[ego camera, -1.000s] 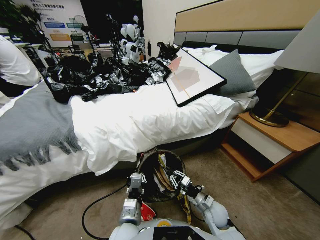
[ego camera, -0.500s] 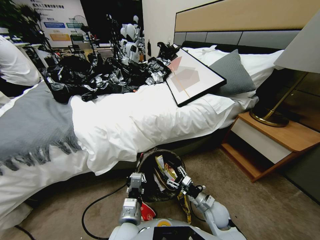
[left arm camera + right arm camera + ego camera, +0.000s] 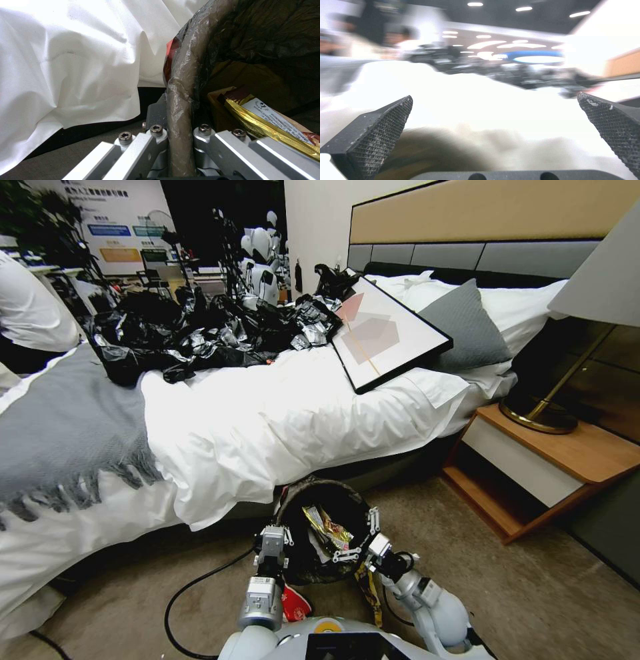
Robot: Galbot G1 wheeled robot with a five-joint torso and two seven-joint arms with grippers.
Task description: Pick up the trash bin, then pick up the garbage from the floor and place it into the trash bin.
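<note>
A wide bed covered with white sheets (image 3: 280, 420) is seen across the head view, with a grey fringed blanket (image 3: 60, 433) draped over its left part, a heap of glossy black plastic bags (image 3: 193, 330) piled on its far side, and a black-framed picture (image 3: 383, 333) laid tilted against a grey pillow (image 3: 467, 327). A wooden bedside cabinet (image 3: 553, 467) with a brass lamp base (image 3: 537, 413) is seen to the right of the bed. On the brown carpet floor (image 3: 533, 587), just in front of the bed's edge, the small round trash bin lined with a black plastic bag (image 3: 303, 560) is held upright. Its rim is clamped by the left pincer (image 3: 272, 543), one finger being set outside the wall and one inside, as is shown closely in the left wrist view, where the bag-wrapped rim (image 3: 181, 100) is pinched between the metal fingers (image 3: 206, 140). The right pincer (image 3: 360, 537) is held over the bin's near right rim with its fingers spread wide and nothing between them; its black textured pads (image 3: 376, 130) are seen far apart in the right wrist view. A yellow-gold foil wrapper (image 3: 327, 523) is seen lying inside the bin. A red-and-white snack packet (image 3: 293, 603) is seen on the floor below the left arm, and a yellow strip of wrapper (image 3: 369, 593) is seen beside the bin's near side.
</note>
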